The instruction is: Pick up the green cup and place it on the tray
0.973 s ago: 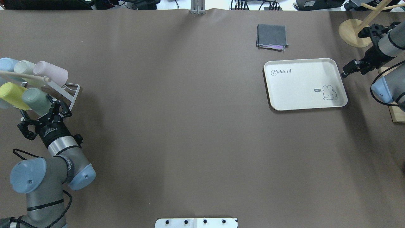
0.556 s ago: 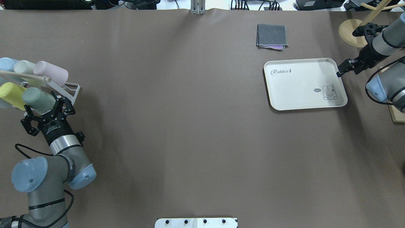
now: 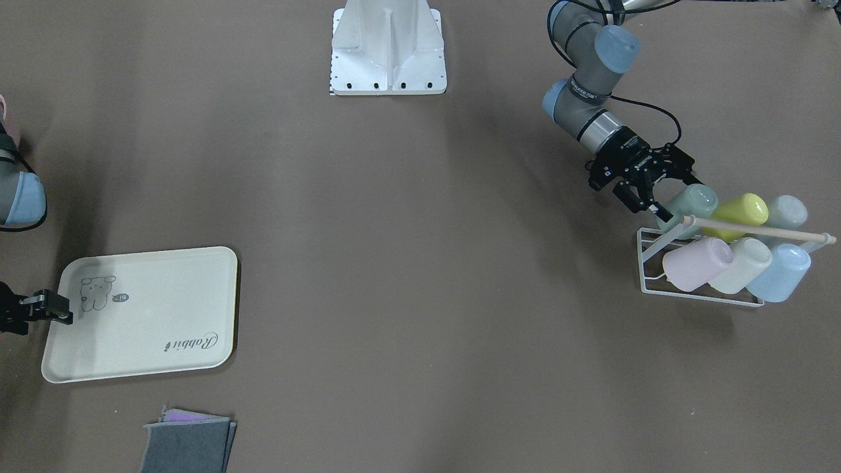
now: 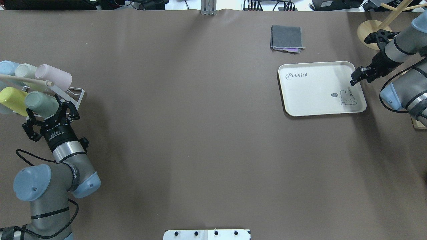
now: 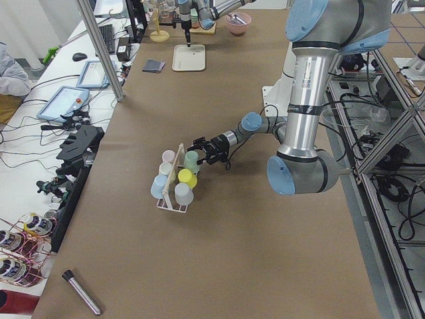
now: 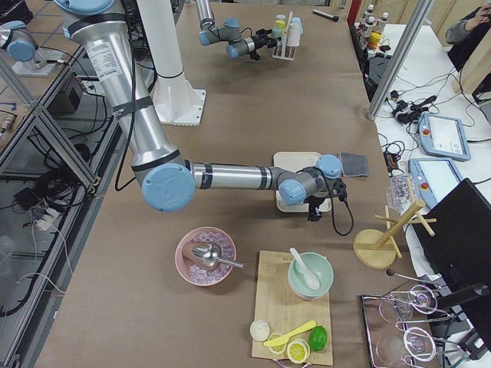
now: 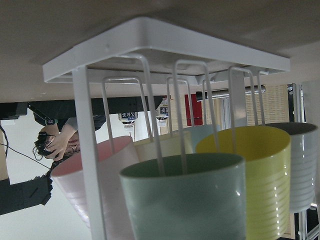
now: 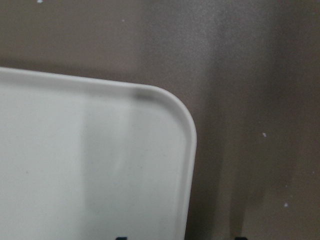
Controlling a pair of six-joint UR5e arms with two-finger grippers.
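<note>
Overhead exterior: the left gripper has its jaws spread wide and holds nothing. The small pale mint-green plastic cup rests tilted on the white wire rack, directly ahead of this gripper, with its near end between the fingers. Contact cannot be determined. A yellow-green plastic cup sits just beside it. The right gripper hangs at a short edge of the cream rectangular raised-rim tray lettered "Rabbit". The green cup is well apart from the tray, across the brown table.

Exterior front-facing: one left finger sits beside the cup, near the end of a wooden rod. The other finger stands on the cup's opposite side.

Left wrist-mounted: the green cup hangs on a wire prong straight ahead. A pink plastic cup hangs on one side of it and the yellow-green cup on the other. No fingers show.

Right wrist-mounted: two dark fingertips stand apart, one above the tray and one above the table, with the rim between them. Nothing is gripped.
</note>
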